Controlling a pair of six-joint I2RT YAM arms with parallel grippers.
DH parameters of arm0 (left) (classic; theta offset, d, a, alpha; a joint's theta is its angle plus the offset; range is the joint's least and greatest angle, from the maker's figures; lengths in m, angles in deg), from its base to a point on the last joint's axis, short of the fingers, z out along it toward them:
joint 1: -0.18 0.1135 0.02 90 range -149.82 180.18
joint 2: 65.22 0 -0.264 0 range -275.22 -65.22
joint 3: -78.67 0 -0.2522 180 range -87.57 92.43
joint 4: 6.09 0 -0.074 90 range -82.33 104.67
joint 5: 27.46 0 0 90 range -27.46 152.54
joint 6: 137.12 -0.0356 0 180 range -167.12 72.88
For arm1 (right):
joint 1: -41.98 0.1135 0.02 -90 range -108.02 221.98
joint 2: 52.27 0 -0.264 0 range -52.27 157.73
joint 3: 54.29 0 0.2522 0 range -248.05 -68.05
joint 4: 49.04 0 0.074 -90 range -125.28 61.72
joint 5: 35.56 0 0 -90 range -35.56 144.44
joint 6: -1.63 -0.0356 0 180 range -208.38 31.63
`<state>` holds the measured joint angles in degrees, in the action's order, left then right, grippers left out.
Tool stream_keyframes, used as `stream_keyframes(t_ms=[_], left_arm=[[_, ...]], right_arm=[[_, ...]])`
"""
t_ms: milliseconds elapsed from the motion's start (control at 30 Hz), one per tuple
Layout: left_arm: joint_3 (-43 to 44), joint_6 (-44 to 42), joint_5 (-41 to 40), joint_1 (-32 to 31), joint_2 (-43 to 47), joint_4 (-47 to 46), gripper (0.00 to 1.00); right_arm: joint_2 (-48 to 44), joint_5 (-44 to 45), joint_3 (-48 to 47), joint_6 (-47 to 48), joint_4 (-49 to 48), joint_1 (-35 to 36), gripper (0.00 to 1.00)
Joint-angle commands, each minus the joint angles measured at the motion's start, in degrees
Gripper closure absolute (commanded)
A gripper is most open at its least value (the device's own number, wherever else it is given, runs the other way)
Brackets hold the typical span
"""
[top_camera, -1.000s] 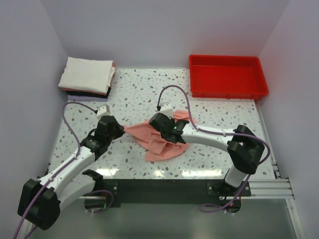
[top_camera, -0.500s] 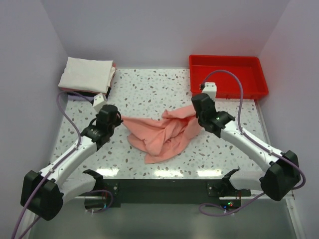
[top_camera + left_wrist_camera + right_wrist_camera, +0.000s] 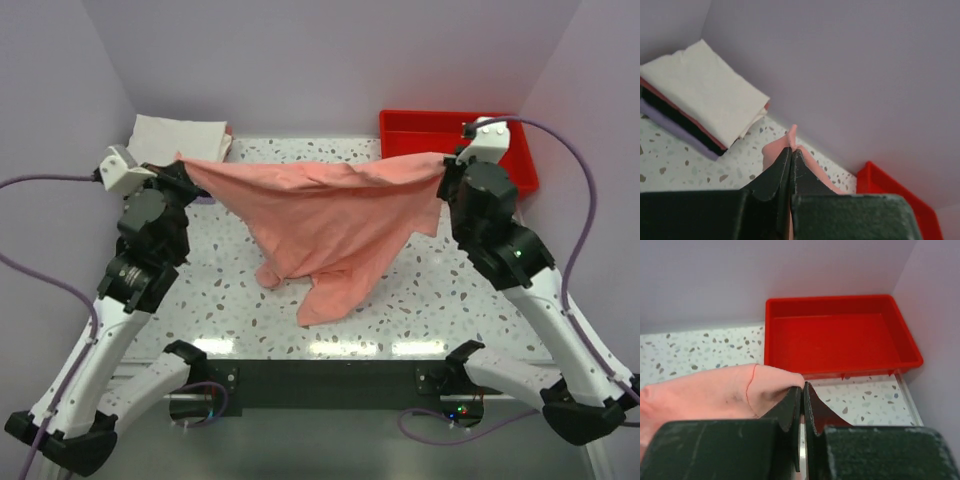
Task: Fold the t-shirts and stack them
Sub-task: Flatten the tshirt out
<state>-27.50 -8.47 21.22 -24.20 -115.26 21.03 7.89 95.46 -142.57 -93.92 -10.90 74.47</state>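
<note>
Tension is what has arrived in the last second. The salmon-pink t-shirt (image 3: 330, 215) lay as a crumpled heap in the middle of the table (image 3: 230, 300) with both arms bent low over it, and now it hangs between them like washing on a line. The left arm (image 3: 150, 240) has swung up and out toward the far left corner and the right arm (image 3: 500, 240) toward the far right, so the shirt's top edge runs nearly straight from one to the other. The left jaws are pressed together on a small peak of pink cloth that pokes out above their tips in the left wrist view. The right jaws are likewise clamped on a bunched edge of the same shirt. Below that edge the fabric falls in a loose triangle, its lower folds trailing down to the table (or very close to it, I cannot tell which). The stack of folded t-shirts (image 3: 175, 135), cream on top, sits in the far left corner just behind the left jaws, and the red tray (image 3: 420, 118) is behind the right ones. This looks like the spreading step: the shirt is opened out but twisted at the bottom, so it probably needs laying flat before any fold.
</note>
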Motion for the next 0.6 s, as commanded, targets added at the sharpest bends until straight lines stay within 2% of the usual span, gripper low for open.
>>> stream_keyframes(t_ms=[0, 133, 200, 400, 567], left_arm=[[6.36, -6.73, -5.0, 0.56, 4.5, -4.57, 1.0], [12.94, -10.78, -0.72, 0.56, 9.51, -7.2, 1.0], [15.5, -13.33, 1.06, 0.56, 10.4, -7.65, 1.0], [31.48, -15.8, 6.07, 0.56, 10.67, -2.21, 1.0], [39.67, -15.1, 14.41, 0.56, 11.28, 1.74, 1.0]], right_arm=[[-5.04, 0.04, -5.45, 4.31, -0.31, -0.24, 1.0], [-8.56, -10.66, -12.47, 3.96, 5.49, -0.23, 1.0], [-10.23, -12.53, -14.33, 3.08, 8.3, -0.32, 1.0], [-13.84, -21.14, -21.71, 0.18, 13.67, -0.32, 1.0], [-13.23, -27.12, -32.16, -1.31, 19.37, -0.32, 1.0]])
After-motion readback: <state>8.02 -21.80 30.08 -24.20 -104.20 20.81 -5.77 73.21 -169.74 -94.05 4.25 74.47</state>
